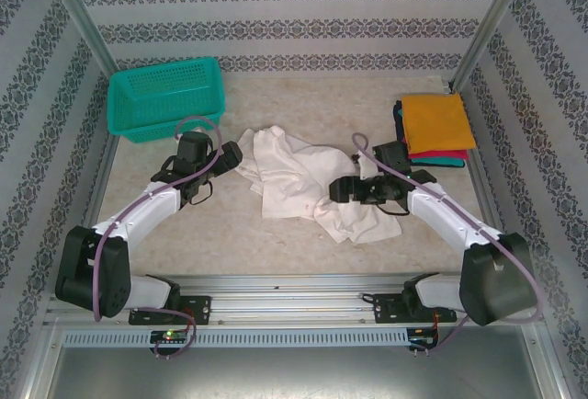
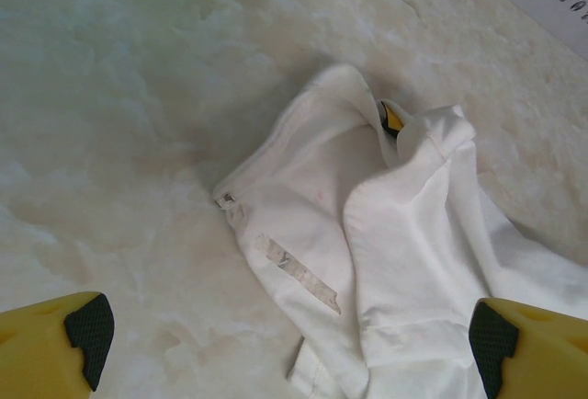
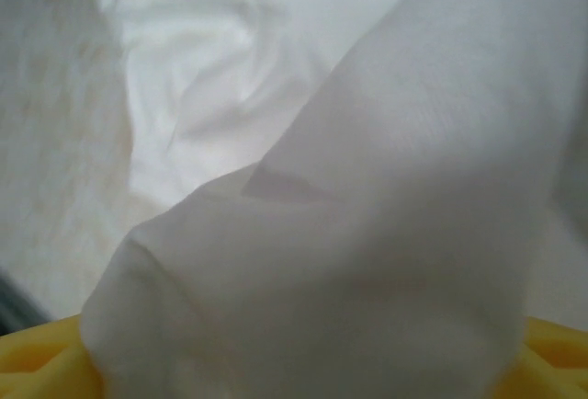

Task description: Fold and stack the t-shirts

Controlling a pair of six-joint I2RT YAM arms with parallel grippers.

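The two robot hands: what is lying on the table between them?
The crumpled white t-shirt lies between the left hand and right hand, seen from above.

Soft matt cloth t-shirt (image 1: 287, 171), plastic mesh basket (image 1: 170, 109)

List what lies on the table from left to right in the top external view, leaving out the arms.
teal basket → white t-shirt → stack of folded shirts
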